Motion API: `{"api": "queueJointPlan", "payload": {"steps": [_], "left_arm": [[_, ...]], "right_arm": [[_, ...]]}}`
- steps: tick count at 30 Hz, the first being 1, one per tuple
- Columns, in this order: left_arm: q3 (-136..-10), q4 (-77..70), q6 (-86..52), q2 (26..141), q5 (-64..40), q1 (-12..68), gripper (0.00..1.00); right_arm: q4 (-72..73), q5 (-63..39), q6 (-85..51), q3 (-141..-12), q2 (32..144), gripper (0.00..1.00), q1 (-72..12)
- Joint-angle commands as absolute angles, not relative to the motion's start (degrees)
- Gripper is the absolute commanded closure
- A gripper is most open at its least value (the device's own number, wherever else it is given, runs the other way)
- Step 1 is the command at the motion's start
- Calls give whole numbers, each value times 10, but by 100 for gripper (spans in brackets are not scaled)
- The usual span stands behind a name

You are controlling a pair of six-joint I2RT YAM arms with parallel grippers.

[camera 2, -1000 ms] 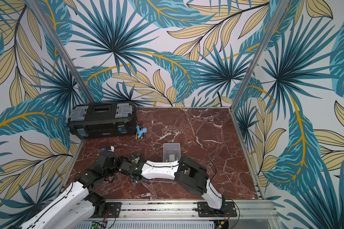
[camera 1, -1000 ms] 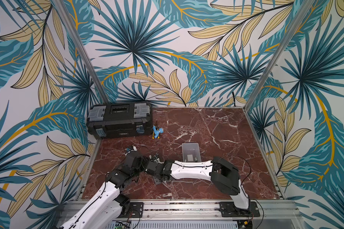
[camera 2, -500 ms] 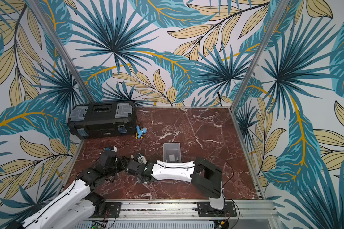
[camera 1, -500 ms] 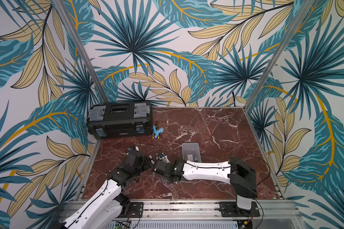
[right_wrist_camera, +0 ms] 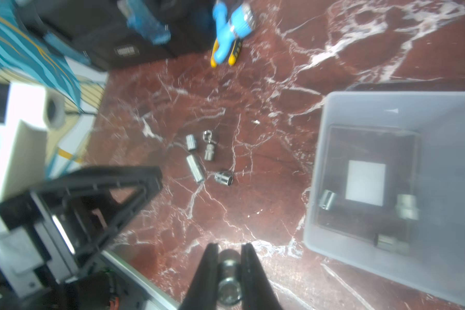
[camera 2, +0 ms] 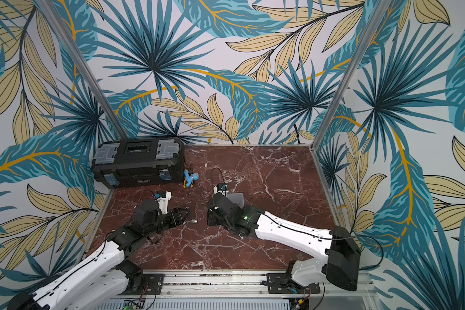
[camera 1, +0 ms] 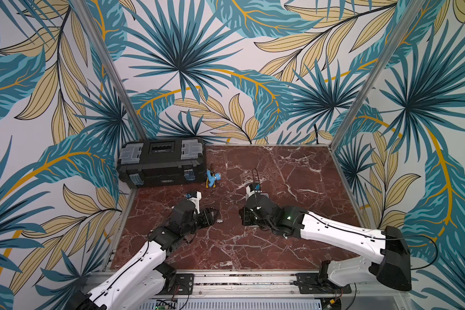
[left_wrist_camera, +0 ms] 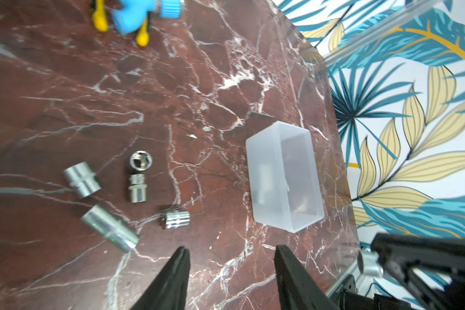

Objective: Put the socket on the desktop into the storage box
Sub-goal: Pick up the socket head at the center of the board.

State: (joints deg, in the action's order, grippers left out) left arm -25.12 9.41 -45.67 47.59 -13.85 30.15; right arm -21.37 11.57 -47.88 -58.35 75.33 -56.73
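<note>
Now socket [right_wrist_camera: 228,279] between the right jaws, near the storage box [right_wrist_camera: 373,110].

Desktop [camera 1: 279,174]: red-brown marble, white veins. Storage box [right_wrist_camera: 387,110]: translucent grey-white, white square label [right_wrist_camera: 365,185]. Each socket [right_wrist_camera: 223,177]: chrome-silver. Toolbox [camera 1: 159,171], 10 o'clock: black and grey. Wallpaper [camera 1: 226,53]: teal and tan leaves.

You have two matching arms: white shells on the long links and black housings at the joints. On the right arm [camera 1: 341,236], a thin black cable [camera 1: 338,224] runs along the shell, and a green light [camera 1: 288,218] glows on the black housing. The left arm [camera 1: 134,265] has slim, black, wedge-shaped fingers [left_wrist_camera: 173,281].
</note>
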Motion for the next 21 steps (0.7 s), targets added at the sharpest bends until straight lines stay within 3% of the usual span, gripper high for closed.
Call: {"api": "queueJointPlan", "payload": {"steps": [1, 12, 21], "left_arm": [[-259, 28, -427, 487, -166, 333, 45], [-264, -61, -383, 474, -183, 409, 52], [-269, -68, -377, 508, -183, 436, 52]], "right_arm": [[-173, 57, -501, -546, 716, 100, -533], [-82, -50, -552, -467, 658, 100, -446], [-60, -65, -573, -444, 651, 100, -415]]}}
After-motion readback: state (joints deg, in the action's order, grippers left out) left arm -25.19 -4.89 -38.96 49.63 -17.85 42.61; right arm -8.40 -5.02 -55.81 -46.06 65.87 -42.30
